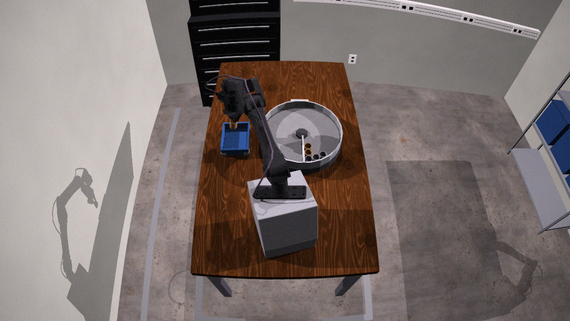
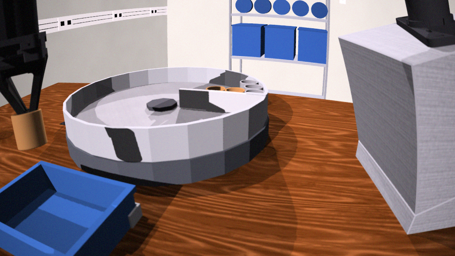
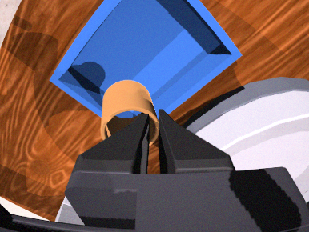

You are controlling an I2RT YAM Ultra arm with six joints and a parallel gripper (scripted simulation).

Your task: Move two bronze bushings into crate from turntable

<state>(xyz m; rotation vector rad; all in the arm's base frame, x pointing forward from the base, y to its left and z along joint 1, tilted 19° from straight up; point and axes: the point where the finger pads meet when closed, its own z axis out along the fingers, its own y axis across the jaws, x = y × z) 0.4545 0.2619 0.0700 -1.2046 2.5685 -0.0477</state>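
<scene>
My gripper [image 3: 154,116] is shut on the wall of a bronze bushing [image 3: 128,106] and holds it upright over the far edge of the blue crate [image 3: 146,42]. The gripper [image 1: 233,119] and the bushing [image 1: 233,124] hang at the crate's far end [image 1: 235,138] in the top view. In the exterior view the bushing [image 2: 28,128] hangs below the fingers [image 2: 24,109], above the table behind the crate [image 2: 60,209]. The crate looks empty. Two bronze bushings [image 2: 225,88] and three grey ones [image 2: 251,85] stand in the turntable [image 2: 165,117] behind its divider.
The turntable [image 1: 304,133] sits right of the crate, close to the arm. The arm's grey pedestal [image 1: 285,217] stands at the table's middle front. A black drawer cabinet [image 1: 235,43] is behind the table, a shelf with blue bins [image 2: 280,41] off to the side.
</scene>
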